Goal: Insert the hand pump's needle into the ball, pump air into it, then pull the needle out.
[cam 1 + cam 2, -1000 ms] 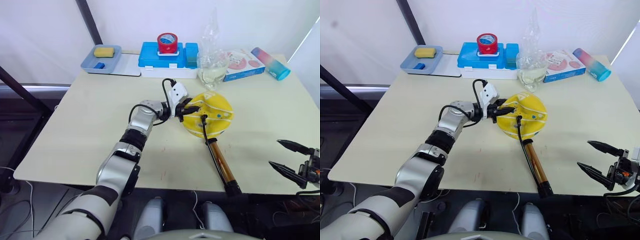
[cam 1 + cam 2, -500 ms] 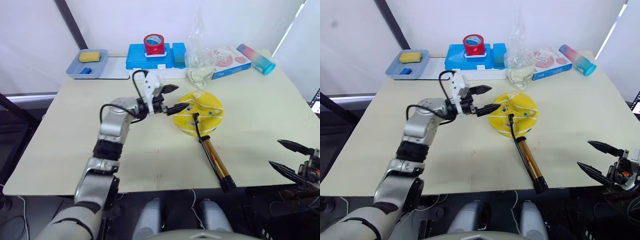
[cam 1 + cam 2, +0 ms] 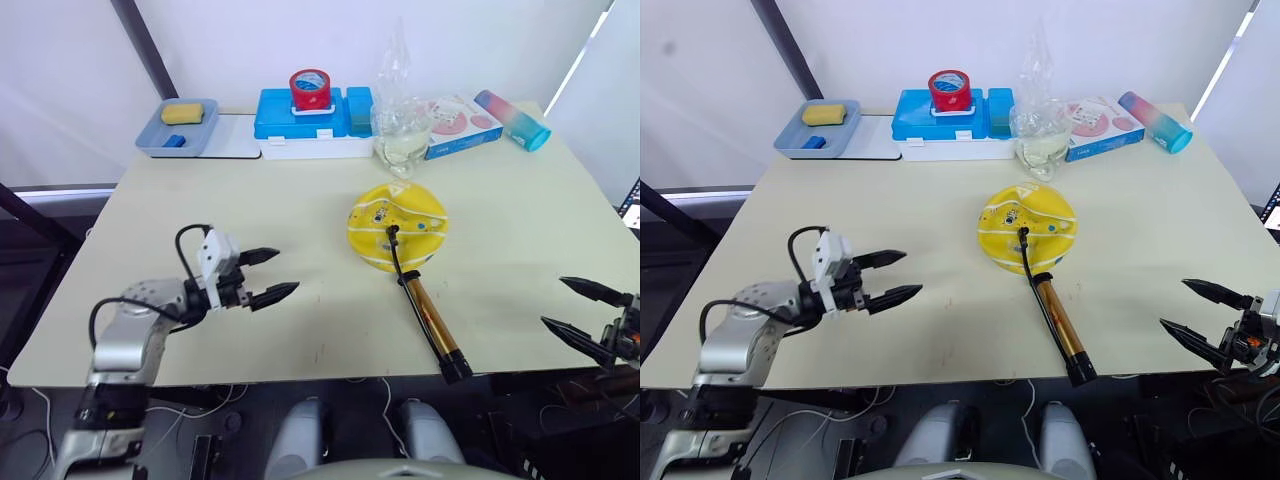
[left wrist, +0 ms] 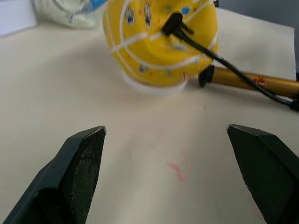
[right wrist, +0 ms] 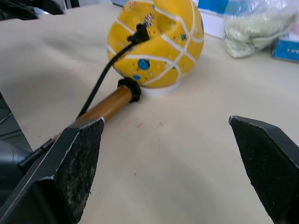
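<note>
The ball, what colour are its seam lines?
White, on the yellow ball; clearest in the left wrist view.

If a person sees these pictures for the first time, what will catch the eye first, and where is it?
First is the yellow ball near the middle of the table, with the pump's black hose plugged into its top and the hand pump lying on the table toward the robot. Next is the left gripper, open above the bare table left of the ball. At the far edge, a red tape roll stands on a blue box.

Head views looking down over the table; wrist views low, facing the ball from opposite sides.
</note>
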Robot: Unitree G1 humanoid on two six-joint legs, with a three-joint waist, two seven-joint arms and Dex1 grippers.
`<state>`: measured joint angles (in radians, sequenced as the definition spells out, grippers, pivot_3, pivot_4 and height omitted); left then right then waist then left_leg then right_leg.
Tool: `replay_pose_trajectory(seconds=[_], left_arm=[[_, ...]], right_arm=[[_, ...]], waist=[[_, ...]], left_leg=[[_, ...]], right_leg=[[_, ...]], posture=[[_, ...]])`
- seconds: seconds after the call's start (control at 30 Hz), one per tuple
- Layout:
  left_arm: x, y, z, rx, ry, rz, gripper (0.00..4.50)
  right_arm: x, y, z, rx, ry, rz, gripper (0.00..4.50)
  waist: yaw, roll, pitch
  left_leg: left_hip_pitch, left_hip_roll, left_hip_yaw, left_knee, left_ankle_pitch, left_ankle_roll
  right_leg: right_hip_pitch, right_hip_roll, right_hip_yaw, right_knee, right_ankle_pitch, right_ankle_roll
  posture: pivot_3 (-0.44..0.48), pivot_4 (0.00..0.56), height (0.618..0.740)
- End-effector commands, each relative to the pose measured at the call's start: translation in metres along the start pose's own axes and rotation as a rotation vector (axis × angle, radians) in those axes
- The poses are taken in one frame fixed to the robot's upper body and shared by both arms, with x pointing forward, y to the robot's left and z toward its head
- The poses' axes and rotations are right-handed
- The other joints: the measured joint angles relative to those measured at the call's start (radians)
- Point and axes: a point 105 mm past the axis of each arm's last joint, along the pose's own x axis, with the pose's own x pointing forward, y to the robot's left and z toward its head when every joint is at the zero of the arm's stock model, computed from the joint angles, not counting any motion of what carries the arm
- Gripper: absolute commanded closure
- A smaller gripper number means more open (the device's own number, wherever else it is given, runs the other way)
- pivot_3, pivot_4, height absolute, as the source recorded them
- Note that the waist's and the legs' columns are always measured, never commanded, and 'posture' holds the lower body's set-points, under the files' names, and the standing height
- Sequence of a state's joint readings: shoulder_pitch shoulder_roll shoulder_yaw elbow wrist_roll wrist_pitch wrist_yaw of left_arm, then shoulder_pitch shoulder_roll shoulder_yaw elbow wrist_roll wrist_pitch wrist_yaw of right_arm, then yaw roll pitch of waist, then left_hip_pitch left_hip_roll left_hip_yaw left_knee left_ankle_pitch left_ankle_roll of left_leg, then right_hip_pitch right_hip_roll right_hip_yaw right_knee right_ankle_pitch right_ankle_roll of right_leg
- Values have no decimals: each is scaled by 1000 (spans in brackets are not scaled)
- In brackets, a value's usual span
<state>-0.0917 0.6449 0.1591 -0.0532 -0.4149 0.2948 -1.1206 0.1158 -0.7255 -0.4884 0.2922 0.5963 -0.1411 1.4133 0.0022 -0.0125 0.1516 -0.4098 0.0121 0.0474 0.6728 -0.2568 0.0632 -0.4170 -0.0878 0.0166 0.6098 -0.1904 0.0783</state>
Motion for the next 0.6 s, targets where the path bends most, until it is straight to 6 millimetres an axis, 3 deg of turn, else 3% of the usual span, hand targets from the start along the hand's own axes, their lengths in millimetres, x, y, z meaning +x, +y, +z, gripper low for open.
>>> replay_pose_trajectory(seconds=[0.03,0.37,0.5,0.6], left_arm=[[-21,-7,5,50,-31,12,99],[-54,-12,-15,31,-14,63,99],[-53,-17,-17,30,-4,44,99],[-35,-42,-22,-50,40,-74,99]], right_arm=[[-5,-2,5,-44,-8,-29,0],[-6,-3,1,-46,1,-48,0],[-9,-2,0,-44,8,-47,0],[-11,5,0,-16,20,-14,0]], waist=[[0,0,0],[7,1,0],[10,1,0],[11,1,0]], left_leg=[[0,0,0,0,0,0],[0,1,0,0,0,0],[-1,1,0,0,0,0],[-1,1,0,0,0,0]], right_leg=[[0,0,0,0,0,0],[-1,-3,-2,0,1,-1],[-1,-3,-2,-1,1,-1],[-1,-3,-3,-1,1,-1]], posture=[[0,150,739],[0,150,739],[0,150,739],[0,150,739]])
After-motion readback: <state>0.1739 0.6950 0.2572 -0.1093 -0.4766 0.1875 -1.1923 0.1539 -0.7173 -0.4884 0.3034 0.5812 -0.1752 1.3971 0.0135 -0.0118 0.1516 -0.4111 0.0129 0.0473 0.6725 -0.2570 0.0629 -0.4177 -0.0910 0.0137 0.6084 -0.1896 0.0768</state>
